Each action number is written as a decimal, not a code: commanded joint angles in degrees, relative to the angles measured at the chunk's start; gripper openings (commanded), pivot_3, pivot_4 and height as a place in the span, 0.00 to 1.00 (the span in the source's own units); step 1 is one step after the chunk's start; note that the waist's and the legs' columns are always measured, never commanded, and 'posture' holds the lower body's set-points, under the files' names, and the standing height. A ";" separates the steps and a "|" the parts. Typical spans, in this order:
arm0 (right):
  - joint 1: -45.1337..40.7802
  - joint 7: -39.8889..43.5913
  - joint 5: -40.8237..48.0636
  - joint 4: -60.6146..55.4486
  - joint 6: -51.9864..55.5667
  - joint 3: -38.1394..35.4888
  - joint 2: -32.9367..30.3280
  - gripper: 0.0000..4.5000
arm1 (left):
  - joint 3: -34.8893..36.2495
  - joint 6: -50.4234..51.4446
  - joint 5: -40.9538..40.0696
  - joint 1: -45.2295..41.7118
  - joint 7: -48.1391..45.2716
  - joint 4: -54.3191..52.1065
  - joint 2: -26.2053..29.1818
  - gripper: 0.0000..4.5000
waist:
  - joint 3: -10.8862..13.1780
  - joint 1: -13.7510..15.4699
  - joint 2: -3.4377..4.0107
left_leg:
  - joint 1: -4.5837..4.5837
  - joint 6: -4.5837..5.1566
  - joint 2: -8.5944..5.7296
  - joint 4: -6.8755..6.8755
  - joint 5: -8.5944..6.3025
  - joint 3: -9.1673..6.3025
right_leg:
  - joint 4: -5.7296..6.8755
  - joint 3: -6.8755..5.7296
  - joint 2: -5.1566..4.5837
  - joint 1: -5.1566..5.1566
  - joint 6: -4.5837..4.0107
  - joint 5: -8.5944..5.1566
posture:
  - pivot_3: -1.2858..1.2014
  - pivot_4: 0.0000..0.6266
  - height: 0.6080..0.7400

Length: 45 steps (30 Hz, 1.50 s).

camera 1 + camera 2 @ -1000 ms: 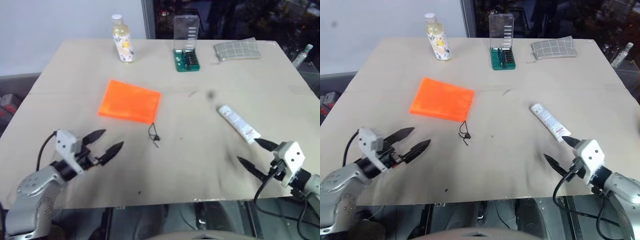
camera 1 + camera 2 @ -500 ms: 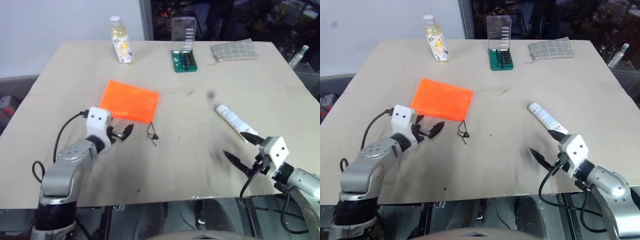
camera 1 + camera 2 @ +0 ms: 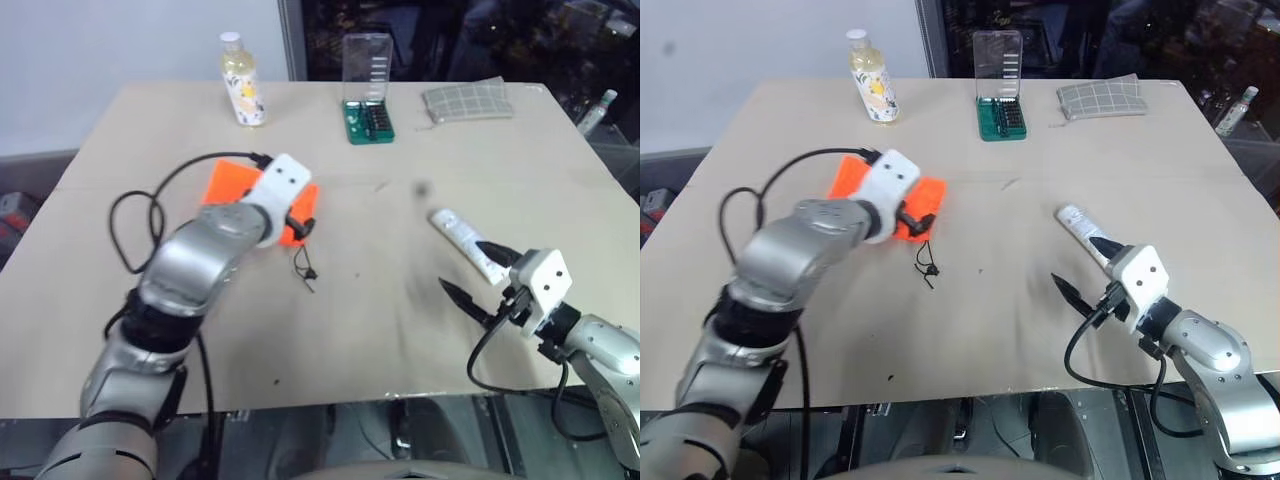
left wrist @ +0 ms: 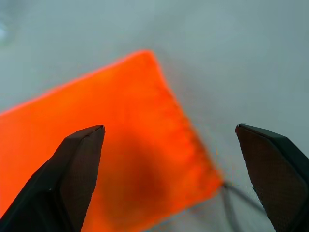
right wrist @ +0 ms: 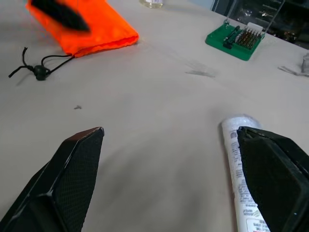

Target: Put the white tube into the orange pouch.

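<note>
Left tool (image 3: 303,222) hovers over the orange pouch (image 3: 225,185) at centre-left; white tube (image 3: 462,240) lies right, beside the open right tool (image 3: 478,275).

Beige table (image 3: 380,330) in front of a pale wall (image 3: 120,50) at its far left, with dark glass (image 3: 480,40) full of dim reflections behind its far right edge.
</note>
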 commanded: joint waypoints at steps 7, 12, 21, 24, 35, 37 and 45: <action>2.16 -0.01 1.90 -3.43 0.05 -3.33 -1.01 1.00 | -2.92 1.40 9.03 0.96 6.79 6.95 -3.72 1.00 | -0.02 0.02 0.00 | 0.03 0.00 0.02 0.01 0.00 0.00 | 0.04 0.02 0.00 0.01 -0.01 -0.01 | 0.52 0.24 1.00; 3.12 -0.20 1.52 -3.66 -0.32 -3.19 -0.77 1.00 | 0.05 -2.04 10.79 2.26 8.11 6.62 -5.56 0.81 | -0.02 -0.04 -0.01 | 0.47 0.00 0.07 -0.02 0.00 0.14 | 0.09 0.18 0.00 0.29 -0.19 -0.14 | 0.52 0.24 1.00; 3.08 -0.16 1.41 -3.00 -1.06 -2.99 -0.64 1.00 | -1.92 -8.75 17.11 7.12 8.38 -1.50 -0.68 0.73 | -0.02 0.18 -0.01 | 0.45 0.00 0.12 -0.11 -0.01 0.19 | 0.08 0.31 -0.05 0.25 -0.39 -0.03 | 0.52 0.24 1.00; 2.75 -0.02 1.45 -2.59 -1.24 -2.77 -0.76 1.00 | -2.17 -9.09 18.70 8.89 8.55 -2.32 -1.09 0.73 | 0.00 0.27 -0.03 | 0.41 0.02 0.05 -0.10 -0.02 0.19 | 0.04 0.31 -0.12 0.25 -0.38 -0.03 | 0.52 0.24 1.00; 0.82 -0.37 1.62 -2.80 0.13 -2.40 -0.99 1.00 | 2.61 -10.67 17.01 9.33 5.27 -0.75 -7.33 0.73 | 0.00 0.20 -0.03 | 0.40 0.02 0.07 -0.07 -0.02 0.17 | 0.07 0.29 -0.09 0.25 -0.24 -0.12 | 0.52 0.24 1.00; 0.90 -0.56 1.58 -2.96 0.21 -2.50 -0.88 1.00 | 2.10 -10.91 18.12 8.82 5.14 0.55 -6.94 0.73 | 0.00 0.12 -0.03 | 0.40 0.02 0.04 -0.07 -0.02 0.17 | 0.06 0.29 -0.10 0.25 -0.26 -0.10 | 0.52 0.24 1.00; 1.71 -1.37 1.58 -3.78 0.38 -3.04 -0.40 1.00 | 0.76 -10.40 21.86 6.95 6.84 6.01 -7.79 0.73 | -0.01 0.13 -0.04 | 0.43 0.02 0.02 -0.06 -0.02 0.18 | 0.09 0.28 -0.03 0.26 -0.22 -0.12 | 0.52 0.24 1.00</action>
